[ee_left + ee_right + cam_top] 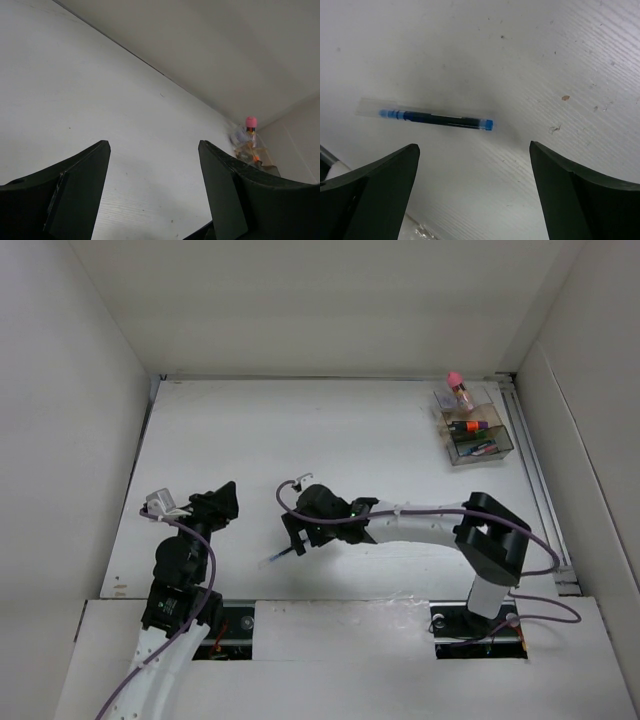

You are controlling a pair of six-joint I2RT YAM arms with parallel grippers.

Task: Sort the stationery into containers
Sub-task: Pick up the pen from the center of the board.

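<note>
Since pen [435,119] lies upper left of centre: closing may miss it, I judge.
Right gripper [472,150]: jaws apart, empty.
Left gripper [154,150]: apart, empty.

Top: high, looking down. Left wrist: raised, facing far organiser [246,148] (shared with top). Right wrist: close above pen [436,119].

You had the right claw [473,149] gaping wide, right arm [420,520] reaching left; your left claw [154,146] sat part-open, left arm [180,562] folded.

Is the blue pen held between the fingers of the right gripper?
No, the blue pen lies flat on the table, apart from the open right gripper above it.
</note>
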